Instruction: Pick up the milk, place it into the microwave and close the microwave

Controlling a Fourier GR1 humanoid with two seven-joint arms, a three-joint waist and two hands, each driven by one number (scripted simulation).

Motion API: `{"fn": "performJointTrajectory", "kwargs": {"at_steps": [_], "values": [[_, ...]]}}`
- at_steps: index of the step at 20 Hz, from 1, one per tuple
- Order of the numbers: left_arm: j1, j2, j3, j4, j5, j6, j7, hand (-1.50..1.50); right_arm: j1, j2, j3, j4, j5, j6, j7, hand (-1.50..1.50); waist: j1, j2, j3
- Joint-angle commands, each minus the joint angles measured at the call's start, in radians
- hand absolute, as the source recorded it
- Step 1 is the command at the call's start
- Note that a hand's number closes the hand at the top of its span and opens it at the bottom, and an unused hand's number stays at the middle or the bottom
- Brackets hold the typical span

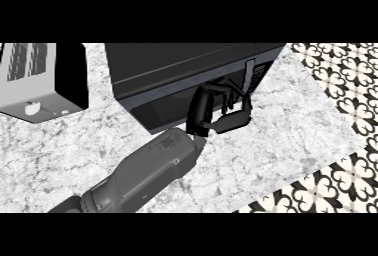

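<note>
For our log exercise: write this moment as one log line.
robot hand: at microwave front | door: looks shut | milk: not seen

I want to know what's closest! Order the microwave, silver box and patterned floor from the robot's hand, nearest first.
1. Microwave, right at the left hand.
2. Silver box, far left, and patterned floor, far right: too close to call.

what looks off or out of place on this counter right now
Nothing is spilled, tipped or damaged. The one odd point: no milk shows anywhere. The microwave looks shut, with a hand against its front by the control panel. The toaster stands upright at the left.
</note>
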Motion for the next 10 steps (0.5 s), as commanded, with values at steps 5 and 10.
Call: {"fn": "performJointTrajectory", "kwargs": {"at_steps": [5,10], "values": [[-0.063,0.000,0.022,0.083,0.045,-0.021,-0.013,1.50,-0.009,-0.029,-0.015,0.009,-0.044,0.000,0.022,-1.50,-0.011,0.014,0.001],[-0.066,0.000,0.011,0.095,0.064,-0.029,-0.030,1.50,-0.026,-0.055,-0.009,-0.005,-0.082,0.026,0.030,-1.50,-0.005,0.013,0.001]]}}
